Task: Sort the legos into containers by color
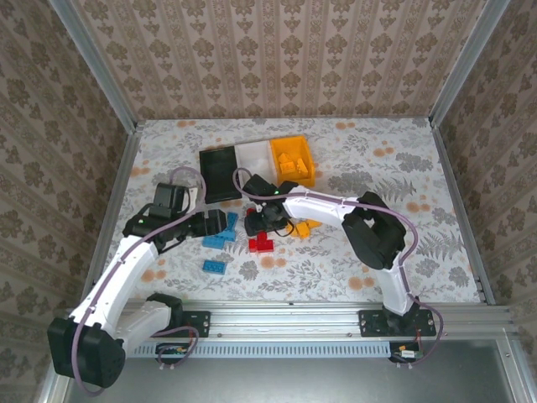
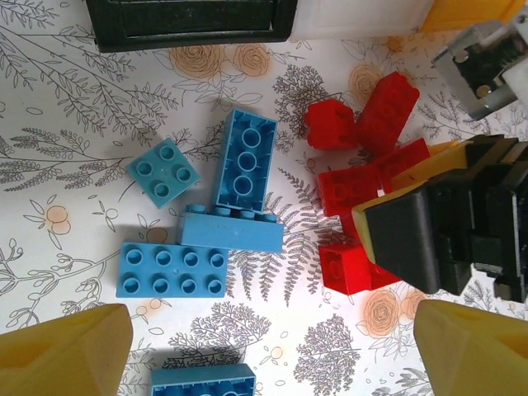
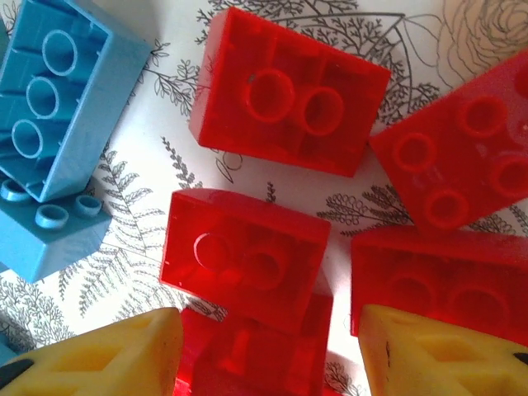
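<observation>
In the middle of the top view, red legos [image 1: 262, 243] are seen on the surface [image 1: 377, 252] under the right pincer [image 1: 267, 220], which is spread open. The left pincer [image 1: 218, 223] is spread wide over blue legos [image 1: 218, 241]. The containers [image 1: 252, 156] are set just above.

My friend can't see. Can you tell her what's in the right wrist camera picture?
Red legos crowd a leaf-patterned table, right beneath the open yellow tips of the right end effector. Two blue legos sit together at the top left.
</observation>
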